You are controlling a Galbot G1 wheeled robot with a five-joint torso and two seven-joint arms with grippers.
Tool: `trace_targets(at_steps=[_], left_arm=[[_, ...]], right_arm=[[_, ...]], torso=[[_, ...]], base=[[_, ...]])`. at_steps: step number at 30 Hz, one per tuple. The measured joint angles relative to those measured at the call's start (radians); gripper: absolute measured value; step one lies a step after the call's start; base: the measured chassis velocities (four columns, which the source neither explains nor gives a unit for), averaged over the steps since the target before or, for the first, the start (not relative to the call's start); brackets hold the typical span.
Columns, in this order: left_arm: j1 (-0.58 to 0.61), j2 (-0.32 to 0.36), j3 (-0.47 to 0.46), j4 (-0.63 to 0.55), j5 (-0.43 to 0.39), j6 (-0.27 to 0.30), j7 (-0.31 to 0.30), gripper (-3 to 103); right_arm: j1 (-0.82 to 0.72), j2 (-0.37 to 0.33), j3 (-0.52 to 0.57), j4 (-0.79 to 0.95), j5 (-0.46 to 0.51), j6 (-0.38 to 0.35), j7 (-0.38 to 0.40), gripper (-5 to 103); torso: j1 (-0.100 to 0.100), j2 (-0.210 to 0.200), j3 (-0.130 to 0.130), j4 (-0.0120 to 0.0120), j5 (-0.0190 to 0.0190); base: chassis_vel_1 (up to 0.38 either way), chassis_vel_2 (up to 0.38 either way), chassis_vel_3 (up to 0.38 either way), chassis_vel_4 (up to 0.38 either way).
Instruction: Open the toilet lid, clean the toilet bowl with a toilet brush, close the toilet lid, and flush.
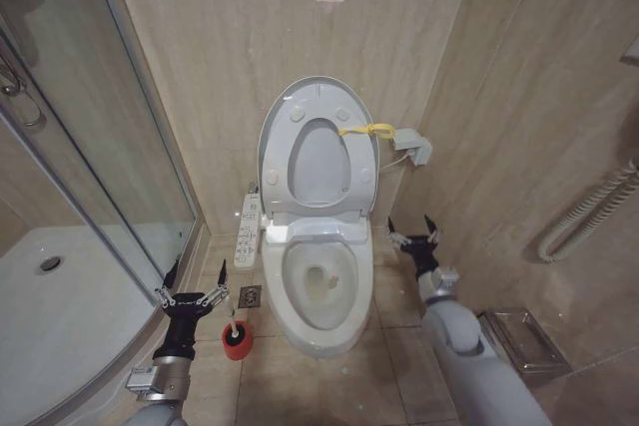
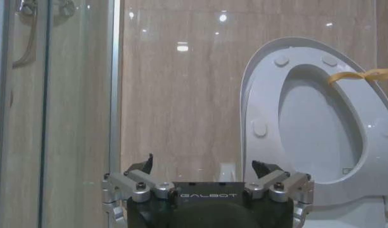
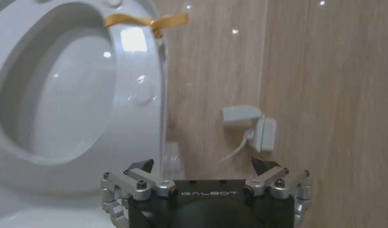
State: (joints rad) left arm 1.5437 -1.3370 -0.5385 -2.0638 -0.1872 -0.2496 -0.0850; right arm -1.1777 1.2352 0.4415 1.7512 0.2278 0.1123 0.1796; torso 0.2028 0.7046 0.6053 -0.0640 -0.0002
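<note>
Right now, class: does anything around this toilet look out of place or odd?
One oddity: a yellow strap is tied round the raised toilet lid and seat. The toilet brush stands upright in its red holder on the floor, beside the open left gripper. Nothing looks spilled.

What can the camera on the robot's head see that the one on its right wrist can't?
Head view alone: the toilet bowl, the toilet brush in its red holder on the floor, the open left gripper near it, and the shower glass.

Right wrist view alone: nothing new, just a closer look.

Both: the open right gripper, empty beside the toilet, the raised toilet lid with its yellow strap, and the wall socket.
</note>
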Motion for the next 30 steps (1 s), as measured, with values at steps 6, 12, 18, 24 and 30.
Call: trace_targets(at_steps=[6,12,18,24,30], left_arm=[[0.000,0.000,0.000,0.000,0.000,0.000,0.000,100],[0.000,0.000,0.000,0.000,0.000,0.000,0.000,100],[0.000,0.000,0.000,0.000,0.000,0.000,0.000,100],[0.000,0.000,0.000,0.000,0.000,0.000,0.000,100],[0.000,0.000,0.000,0.000,0.000,0.000,0.000,100]], right_arm=[[-0.080,0.051,0.000,0.025,-0.060,0.037,0.013,100],[-0.152,0.132,0.010,0.080,-0.111,0.046,0.021,100],[-0.216,0.200,0.032,0.119,-0.172,0.078,0.013,100],[-0.220,0.235,0.044,0.123,-0.192,0.095,0.006,100],[-0.183,0.241,0.037,0.120,-0.196,0.094,-0.011,100]], torso=[[0.000,0.000,0.000,-0.0003,0.0000],[0.000,0.000,0.000,-0.0001,0.0000],[0.000,0.000,0.000,-0.0002,0.0000],[0.000,0.000,0.000,-0.0001,0.0000],[0.000,0.000,0.000,0.0001,0.0000]], base=[[0.000,0.000,0.000,0.000],[0.000,0.000,0.000,0.000],[0.000,0.000,0.000,0.000],[0.000,0.000,0.000,0.000],[0.000,0.000,0.000,0.000]])
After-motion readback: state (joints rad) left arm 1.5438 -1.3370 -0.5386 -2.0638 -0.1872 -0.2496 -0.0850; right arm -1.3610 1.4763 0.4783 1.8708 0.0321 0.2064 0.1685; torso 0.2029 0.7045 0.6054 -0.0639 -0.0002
